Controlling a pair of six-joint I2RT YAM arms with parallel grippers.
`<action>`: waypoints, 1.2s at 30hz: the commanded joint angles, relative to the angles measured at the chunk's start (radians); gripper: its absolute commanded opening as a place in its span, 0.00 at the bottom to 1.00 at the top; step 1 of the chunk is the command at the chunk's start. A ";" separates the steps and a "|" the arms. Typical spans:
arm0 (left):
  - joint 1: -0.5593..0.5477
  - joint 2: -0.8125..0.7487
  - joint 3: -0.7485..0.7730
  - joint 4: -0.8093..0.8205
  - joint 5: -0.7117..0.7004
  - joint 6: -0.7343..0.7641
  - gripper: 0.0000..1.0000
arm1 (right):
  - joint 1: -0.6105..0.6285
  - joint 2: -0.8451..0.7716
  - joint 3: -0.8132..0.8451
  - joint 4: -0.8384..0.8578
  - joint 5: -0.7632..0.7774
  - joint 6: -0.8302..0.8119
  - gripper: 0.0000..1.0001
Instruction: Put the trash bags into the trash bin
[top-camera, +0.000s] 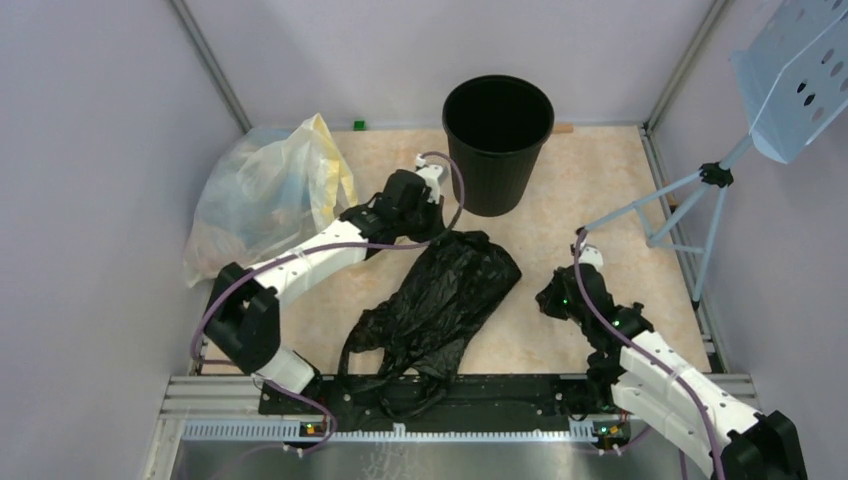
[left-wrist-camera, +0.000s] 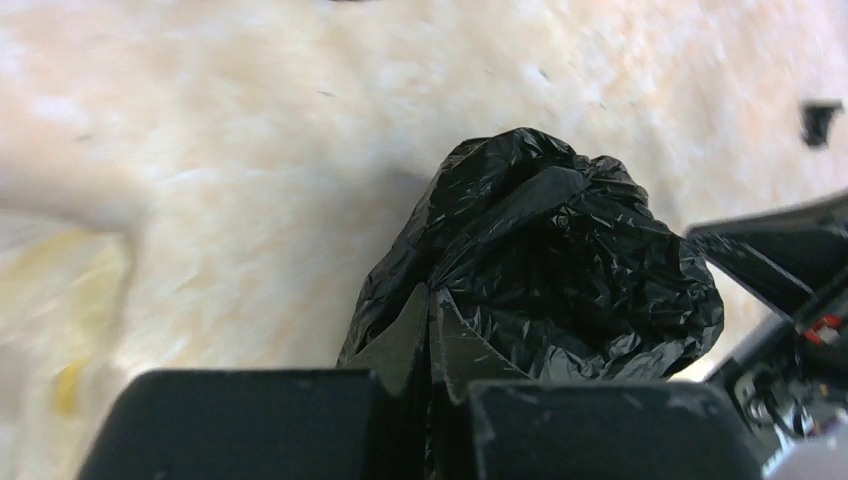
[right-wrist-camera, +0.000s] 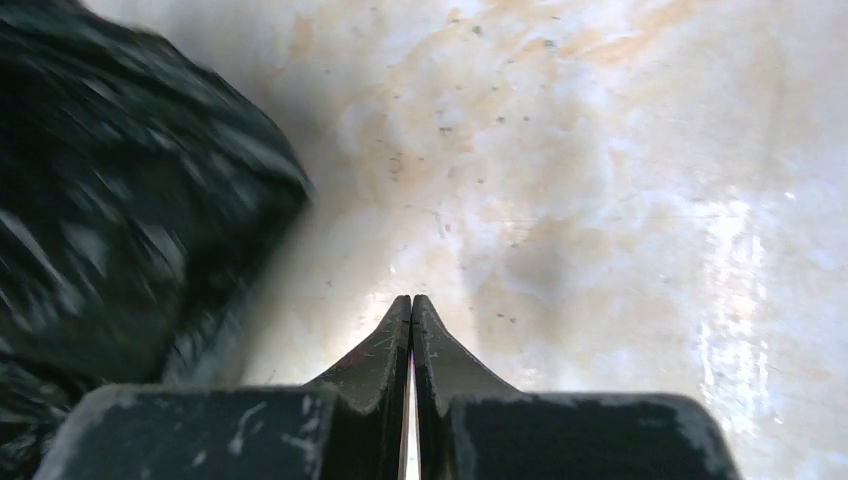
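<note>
Slumping in the far-left corner, a big translucent pale-yellow bag (top-camera: 265, 195), no part of the job. Next along, reaching out from the near edge, the left gripper (left-wrist-camera: 430, 305), jaws pinched tight on a crinkled fold at the far end of the trash bags (top-camera: 440, 300). Spread glossy and black across the middle of the table (top-camera: 600, 190), long axis running diagonally from the rail (top-camera: 520, 388) at the near edge, what look like loop handles draped there, up toward the far right. Pinched end nearest the trash bin (top-camera: 497, 140); loose tail well back toward the arms' bases. Standing upright just beyond and slightly right of the clamped jaws, mouth open to the ceiling, nothing visible inside but shadow. Judged from this: a lift high enough to clear the rim, then a short carry away and rightward, the long tail likely to drag or catch on that rim. Farther right, parked near the bag's right flank but apart from it, the right gripper (right-wrist-camera: 411, 305), jaws shut on nothing, bare tabletop beneath; plainly the farther of the two from the pinched end. At far right, a pale-blue perforated panel (top-camera: 795, 80) on a tripod stand (top-camera: 712, 175), well apart from the work.
</note>
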 joint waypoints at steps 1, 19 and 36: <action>0.048 -0.101 -0.060 0.024 -0.224 -0.077 0.00 | 0.004 -0.053 0.031 -0.085 0.105 0.039 0.00; 0.077 -0.103 -0.103 0.167 0.195 -0.127 0.00 | 0.007 0.032 0.072 0.378 -0.471 -0.068 0.72; 0.077 -0.041 -0.072 0.191 0.295 -0.140 0.09 | 0.024 0.292 0.320 0.282 -0.328 -0.013 0.10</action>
